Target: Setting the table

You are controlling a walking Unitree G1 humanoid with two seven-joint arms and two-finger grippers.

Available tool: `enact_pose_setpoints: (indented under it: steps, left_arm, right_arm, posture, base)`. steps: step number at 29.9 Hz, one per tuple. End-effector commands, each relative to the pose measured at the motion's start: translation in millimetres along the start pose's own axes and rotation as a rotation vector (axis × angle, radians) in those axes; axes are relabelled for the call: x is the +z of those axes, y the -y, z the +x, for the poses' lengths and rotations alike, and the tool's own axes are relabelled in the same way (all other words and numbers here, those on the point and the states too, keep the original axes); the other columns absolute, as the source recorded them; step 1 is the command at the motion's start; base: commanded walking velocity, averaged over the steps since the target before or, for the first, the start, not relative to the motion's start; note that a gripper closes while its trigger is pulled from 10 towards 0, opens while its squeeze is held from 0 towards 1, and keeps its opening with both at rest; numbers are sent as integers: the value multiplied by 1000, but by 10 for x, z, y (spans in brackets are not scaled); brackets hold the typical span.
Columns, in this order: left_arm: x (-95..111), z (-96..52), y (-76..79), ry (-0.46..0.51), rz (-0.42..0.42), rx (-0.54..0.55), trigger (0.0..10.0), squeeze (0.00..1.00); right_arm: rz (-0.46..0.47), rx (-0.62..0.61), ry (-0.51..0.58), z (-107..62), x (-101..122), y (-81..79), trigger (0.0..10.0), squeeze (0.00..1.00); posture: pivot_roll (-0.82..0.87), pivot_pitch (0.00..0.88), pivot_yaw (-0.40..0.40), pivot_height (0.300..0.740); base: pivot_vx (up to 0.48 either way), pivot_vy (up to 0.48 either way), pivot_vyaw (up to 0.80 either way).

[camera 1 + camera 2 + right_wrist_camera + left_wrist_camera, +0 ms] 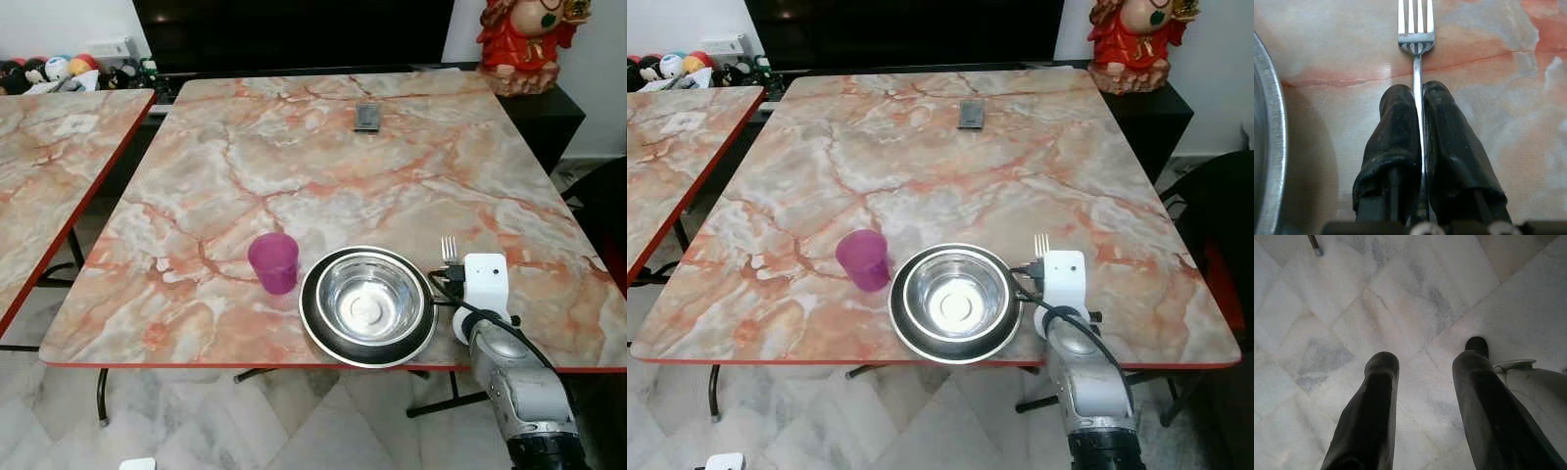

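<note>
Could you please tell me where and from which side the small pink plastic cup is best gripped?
Probably around the side wall of the small pink plastic cup, approaching from the near table edge, with the jaws level. It stands upright and slightly tapered, with the steel bowl close on its right.

Head stereo pair: we look forward and down from above the near edge of the marble table (pixel 294 166). Both eyes share the steel bowl (pixel 367 299), pink cup (pixel 273 261) and fork (pixel 1041 243); the right eye's frame sits slightly rightward. Right wrist view: we look along the right gripper (pixel 1419 95), very close to the tabletop, sharing the fork and bowl rim with the head views. Left wrist view: we face down along the left gripper (pixel 1425 362) at the floor tiles (pixel 1400 298).
</note>
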State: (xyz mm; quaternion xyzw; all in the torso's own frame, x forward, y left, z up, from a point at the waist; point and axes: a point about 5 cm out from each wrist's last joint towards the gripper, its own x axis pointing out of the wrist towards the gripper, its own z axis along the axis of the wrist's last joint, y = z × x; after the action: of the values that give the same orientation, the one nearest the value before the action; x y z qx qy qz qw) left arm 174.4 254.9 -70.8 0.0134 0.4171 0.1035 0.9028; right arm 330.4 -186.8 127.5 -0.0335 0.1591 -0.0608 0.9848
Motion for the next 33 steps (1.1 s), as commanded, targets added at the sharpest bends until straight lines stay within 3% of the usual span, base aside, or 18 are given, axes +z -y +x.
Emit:
enact_pose_setpoints:
  steps: [1, 21, 22, 23, 24, 27, 28, 29, 30, 33]
  left_arm:
    - [-118, -31, -54, -45, -8, 12, 10000, 0]
    - [-113, -31, -59, -43, -12, 17, 10000, 0]
    - [-113, -30, -59, -43, -12, 17, 10000, 0]
    - [-112, -30, -59, -43, -11, 17, 10000, 0]
    - [-112, -30, -59, -43, -12, 17, 10000, 0]
    - [-111, -30, -59, -42, -12, 17, 10000, 0]
    - [-111, -30, -59, -42, -11, 17, 10000, 0]
    - [-111, -30, -59, -42, -11, 17, 10000, 0]
    - [-111, -30, -60, -42, -11, 17, 10000, 0]
    - [-112, -30, -59, -42, -11, 17, 10000, 0]
  right_arm:
    - [-4, 19, -35, -2, -46, -56, 10000, 0]
    - [42, 25, -36, -26, -57, -98, 10000, 0]
    - [44, 26, -39, -26, -67, -104, 10000, 137]
    - [43, 28, -41, -27, -73, -108, 10000, 451]
    - [43, 28, -44, -28, -80, -111, 10000, 565]
    - [44, 27, -46, -31, -81, -113, 10000, 502]
    - [44, 28, -46, -30, -81, -113, 10000, 133]
    - [44, 28, -46, -30, -81, -113, 10000, 133]
    - [44, 27, -46, -30, -81, -112, 10000, 0]
    - [45, 28, -45, -29, -81, -112, 10000, 0]
  posture:
    - [-12, 181, 62, 740]
    - [-8, 196, 63, 740]
    - [-8, 196, 63, 740]
    - [-8, 196, 63, 740]
    - [-7, 196, 63, 740]
    - [-8, 197, 64, 740]
    - [-7, 197, 64, 740]
    - [-7, 197, 64, 740]
    - [-8, 196, 64, 740]
    - [-6, 196, 64, 740]
  base:
    - [0, 0, 0]
    - [0, 0, 0]
    - [0, 0, 0]
    - [0, 0, 0]
    - [0, 0, 0]
    - [0, 0, 0]
    - [0, 0, 0]
    - [0, 0, 0]
    - [0, 0, 0]
    - [0, 0, 0]
